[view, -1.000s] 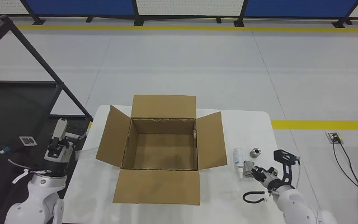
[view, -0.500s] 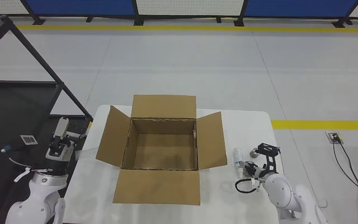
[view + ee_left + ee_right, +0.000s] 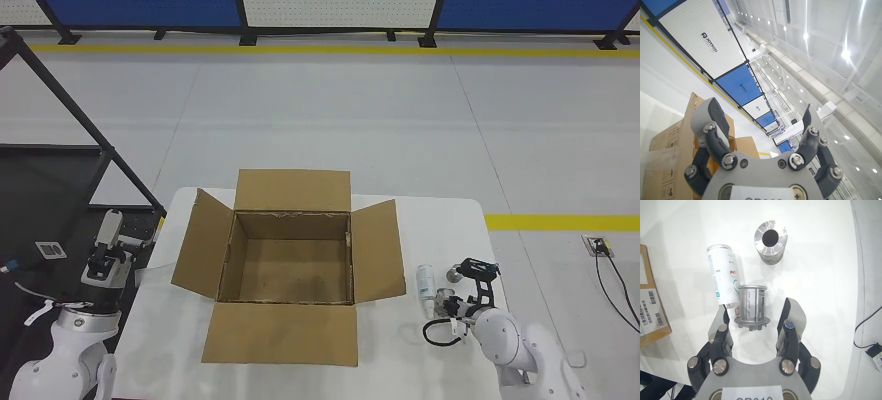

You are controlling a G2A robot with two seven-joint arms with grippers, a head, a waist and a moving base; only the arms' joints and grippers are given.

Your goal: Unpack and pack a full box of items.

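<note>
While left pincer (image 3: 762,106) and right pincer (image 3: 756,310) gape, ribbed metal spool (image 3: 752,306) touches glossy white bottle (image 3: 722,273) near hollow cylinder (image 3: 770,244).

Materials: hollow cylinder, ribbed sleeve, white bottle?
Hollow silver cylinder: bare machined metal, radial tool marks on its face. Ribbed grey flanged sleeve: matte, likely cast metal, possibly plastic. White labelled bottle: glossy, probably plastic, clear at both ends.

L arm is tucked at the robot's left side, wrist cocked up, L gripper (image 3: 761,106) aimed skyward w/ jaws spread wide. R arm is bent fwd on the right side, R gripper (image 3: 756,309) angled down, jaws wide apart, not gripping.
</note>
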